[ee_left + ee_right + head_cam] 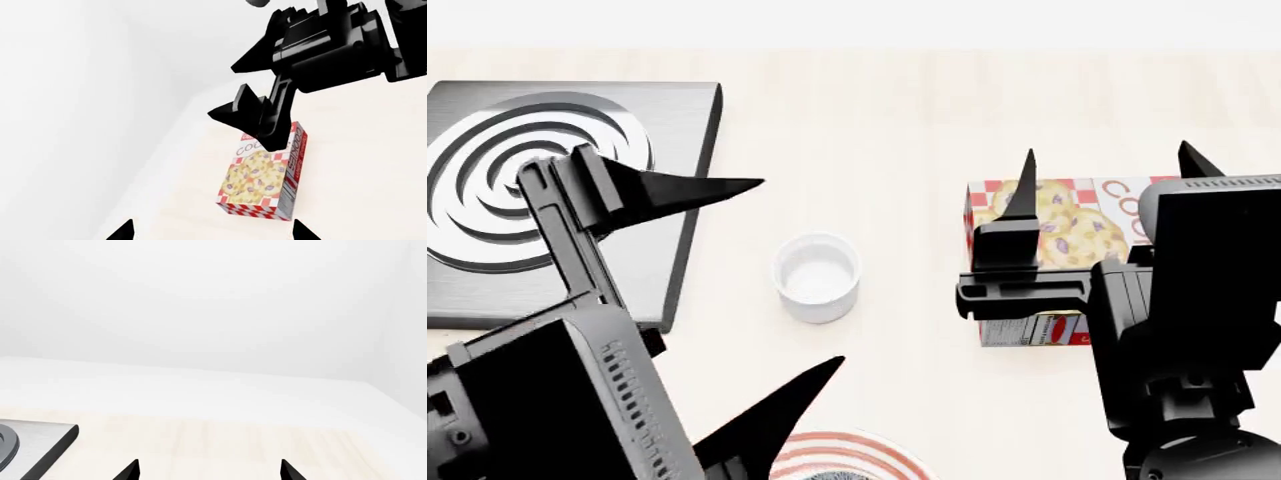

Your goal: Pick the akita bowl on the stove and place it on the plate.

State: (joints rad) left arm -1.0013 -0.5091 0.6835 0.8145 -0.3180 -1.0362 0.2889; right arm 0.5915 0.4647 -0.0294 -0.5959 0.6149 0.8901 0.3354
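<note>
The stove (674,130) lies at the table's back left, its silver-grey rings (507,150) bare where they show; my left arm covers part of it. A corner of the stove (40,442) also shows in the right wrist view. No akita bowl shows on it. The plate (861,448) peeks in at the front edge, with a dark sliver on it that is too cut off to name. My left gripper (798,275) hangs open above the table, nothing between its fingers (299,231). My right gripper (1108,150) is open too, over a cookie box, and holds nothing.
A small plain white cup (817,275) stands mid-table between stove and box. The cookie box (1054,225) lies flat at the right, also the cookie box (263,175) in the left wrist view under the right arm (333,45). A white wall backs the table.
</note>
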